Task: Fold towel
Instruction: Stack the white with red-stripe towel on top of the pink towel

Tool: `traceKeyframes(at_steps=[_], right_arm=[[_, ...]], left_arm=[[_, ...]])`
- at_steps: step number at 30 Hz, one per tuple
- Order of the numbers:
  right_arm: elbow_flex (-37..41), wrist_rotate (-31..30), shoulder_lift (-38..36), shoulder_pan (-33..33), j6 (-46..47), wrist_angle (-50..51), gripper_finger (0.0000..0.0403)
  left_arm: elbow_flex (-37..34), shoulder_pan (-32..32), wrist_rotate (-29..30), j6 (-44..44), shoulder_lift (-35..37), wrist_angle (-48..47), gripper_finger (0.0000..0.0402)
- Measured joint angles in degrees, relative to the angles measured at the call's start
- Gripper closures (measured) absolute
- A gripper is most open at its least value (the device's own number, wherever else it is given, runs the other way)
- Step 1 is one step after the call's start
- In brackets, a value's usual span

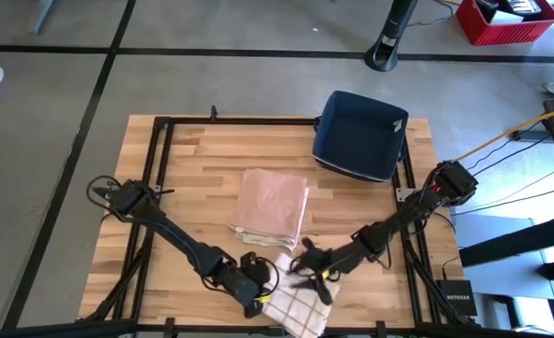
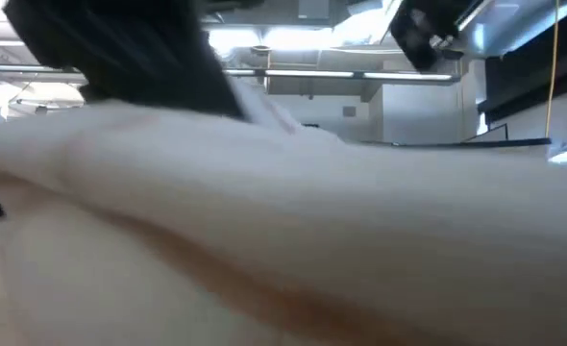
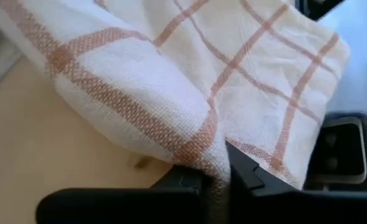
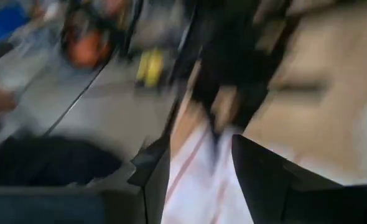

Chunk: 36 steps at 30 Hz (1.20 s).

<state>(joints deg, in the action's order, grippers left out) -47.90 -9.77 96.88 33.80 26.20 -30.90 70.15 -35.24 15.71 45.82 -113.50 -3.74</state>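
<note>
A white towel with thin orange-red checks [image 1: 296, 302] lies bunched at the table's near edge, and it fills the low view [image 2: 283, 240]. My left gripper [image 1: 258, 289] is at its left side, shut on it. My right gripper [image 1: 307, 268] hovers over the towel's far right part. Its fingers stand apart in the blurred right wrist view [image 4: 199, 155], with white cloth [image 4: 199, 186] showing between them. I cannot tell whether they touch it. A second towel, pinkish beige and folded [image 1: 270, 207], lies flat at the table's middle. My left gripper pinches a bunched fold of the checked towel [image 3: 213, 157] between its two fingertips [image 3: 246, 171]. The fingers slant down from the table's left. From the pinch the cloth spreads away over the wood in soft folds, slack.
A dark blue bin [image 1: 360, 134] stands at the table's far right. Bare wood lies left of the folded towel [image 1: 188, 188]. A black frame [image 1: 160, 120] runs round the table. A red crate [image 1: 507, 21] sits on the floor beyond.
</note>
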Motion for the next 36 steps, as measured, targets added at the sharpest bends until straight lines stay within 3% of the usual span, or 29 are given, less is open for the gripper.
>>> traceKeyframes(at_steps=[3, 6, 11, 14, 22, 26, 36], right_arm=[[-0.11, -8.49, -0.09, -1.97, -6.79, -8.33, 0.0228], [-0.94, -9.48, -0.11, -3.98, -12.77, -8.90, 0.0228], [-6.92, -3.43, 0.16, -8.69, -17.90, 11.73, 0.0228], [-10.23, 0.14, 1.80, -11.35, -22.83, 18.87, 0.0228], [-16.79, 15.20, 7.55, -16.66, -31.10, 23.73, 0.0228], [-19.25, 19.66, 10.42, -17.77, -32.49, 26.98, 0.0228], [-20.72, 20.78, 11.83, -18.49, -34.27, 38.76, 0.0231]], left_arm=[[0.02, -0.09, -0.16, -2.09, 2.23, -5.51, 0.0376], [0.02, -0.02, -0.16, -3.53, 4.01, -10.74, 0.0373], [0.04, 0.21, -0.08, -8.31, 6.31, -14.78, 0.0371], [0.04, 0.41, -0.10, -10.80, 6.41, -14.97, 0.0370], [0.04, 1.22, -0.09, -15.84, 6.48, -15.36, 0.0369], [0.11, 1.69, -0.05, -18.61, 6.61, -15.72, 0.0369], [0.13, 1.81, 1.36, -19.58, 6.61, -19.73, 0.0369]])
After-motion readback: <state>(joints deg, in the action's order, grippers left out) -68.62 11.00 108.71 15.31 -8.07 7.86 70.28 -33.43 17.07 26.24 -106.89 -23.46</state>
